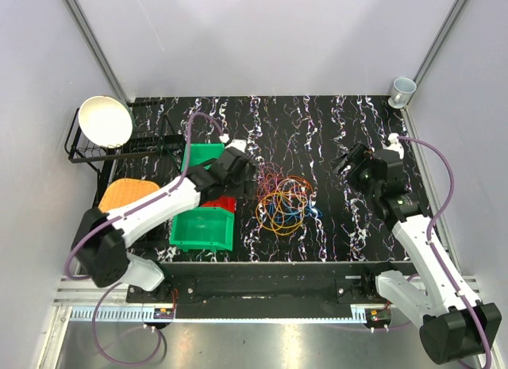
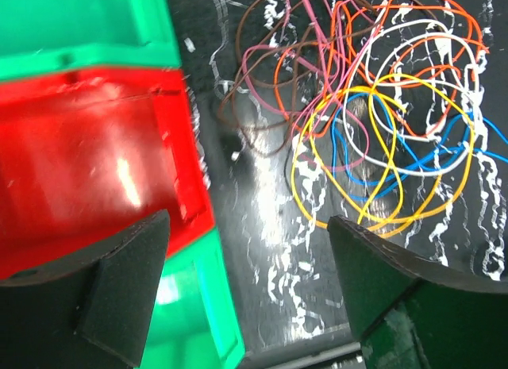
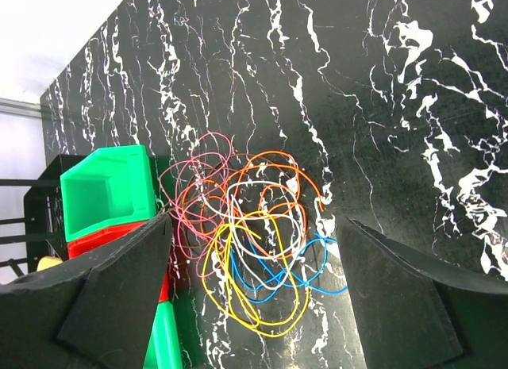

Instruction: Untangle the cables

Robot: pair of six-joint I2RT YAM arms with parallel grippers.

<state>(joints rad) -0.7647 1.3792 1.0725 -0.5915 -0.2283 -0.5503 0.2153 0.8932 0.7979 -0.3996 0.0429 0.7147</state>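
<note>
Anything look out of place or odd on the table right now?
Only the cables: coloured loops heaped over one another mid-table, beside the green and red bins. Nothing looks spilled or damaged.

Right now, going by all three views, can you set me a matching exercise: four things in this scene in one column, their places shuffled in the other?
Things:
1. white bowl
2. cup
3. tangle of cables
4. red bin

Places:
A. far right corner of the table
B. between two green bins
C. on the black wire rack at the far left
D. open middle of the table, right of the bins

Pairs: 1-C; 2-A; 3-D; 4-B
</note>
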